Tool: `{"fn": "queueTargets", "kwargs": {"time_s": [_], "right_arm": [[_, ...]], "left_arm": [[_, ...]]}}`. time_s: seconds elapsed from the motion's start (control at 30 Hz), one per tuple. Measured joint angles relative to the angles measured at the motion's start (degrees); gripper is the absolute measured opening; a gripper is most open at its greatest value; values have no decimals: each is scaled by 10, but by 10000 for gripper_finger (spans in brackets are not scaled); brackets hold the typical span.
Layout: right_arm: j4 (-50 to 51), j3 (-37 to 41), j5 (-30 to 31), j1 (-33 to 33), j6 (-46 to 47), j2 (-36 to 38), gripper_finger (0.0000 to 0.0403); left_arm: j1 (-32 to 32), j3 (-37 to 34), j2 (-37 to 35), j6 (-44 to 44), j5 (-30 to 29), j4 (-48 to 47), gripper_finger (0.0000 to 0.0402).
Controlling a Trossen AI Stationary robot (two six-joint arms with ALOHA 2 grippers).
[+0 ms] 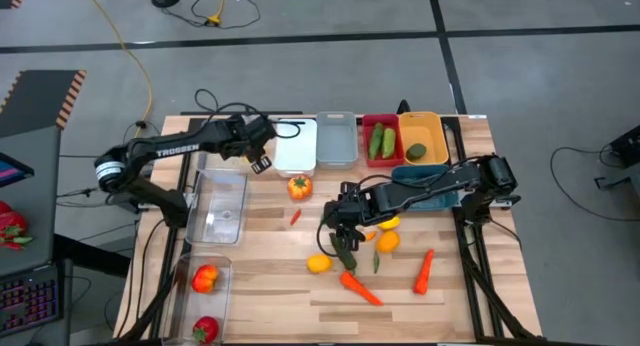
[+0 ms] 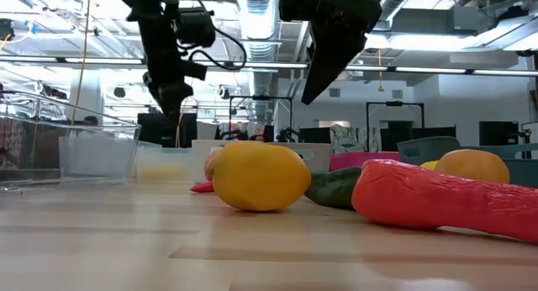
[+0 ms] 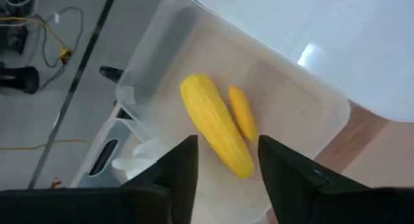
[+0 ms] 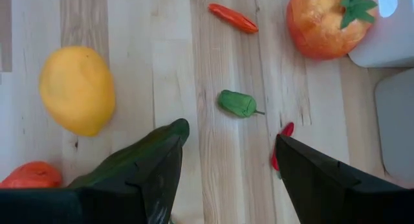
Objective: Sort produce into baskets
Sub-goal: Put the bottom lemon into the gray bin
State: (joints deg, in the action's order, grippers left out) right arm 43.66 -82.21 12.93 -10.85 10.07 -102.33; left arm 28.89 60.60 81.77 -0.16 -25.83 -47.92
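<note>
The left arm reaches from the tabletop's [image 1: 260, 296] left edge toward the far row of baskets, its wrist bent down so the left claw [image 3: 226, 162] hangs over the clear basket beside the white one. Its fingers stand slightly apart and hold nothing. Directly beneath and just ahead of them two yellow pieces lie in that basket: a longer yellow corn-like piece [image 3: 217, 123] and a shorter yellow-orange piece [image 3: 243, 112] touching its side, their long axes parallel and running slantwise across the basket floor.

The right arm stretches from the right edge across the middle of the tabletop, low and nearly level, ending in the right claw [image 4: 226, 166]. Its fingers are spread wide with nothing between them. A dark green cucumber [image 4: 129, 160] lies just beside one finger, its long axis slanting, one tip pointing toward the gap. A small green chili piece [image 4: 237, 103] lies just ahead of the gap, stem pointing away from the cucumber. Farther ahead are a red chili [image 4: 233, 18] and an orange tomato with a green top [image 4: 326, 23]; a yellow lemon [image 4: 77, 88] sits off to the cucumber's side.
</note>
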Motion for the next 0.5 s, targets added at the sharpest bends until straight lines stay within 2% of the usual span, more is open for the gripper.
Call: {"fn": "queueTargets", "kwargs": {"time_s": [0.17, 0.5], "right_arm": [[0, 0, -10, 0, 0, 0, 276], [-10, 0, -56, 1, 0, 0, 279]], "left_arm": [[1, 0, 17, 10, 21, 0, 182], [1, 0, 18, 12, 31, 5, 186]]}}
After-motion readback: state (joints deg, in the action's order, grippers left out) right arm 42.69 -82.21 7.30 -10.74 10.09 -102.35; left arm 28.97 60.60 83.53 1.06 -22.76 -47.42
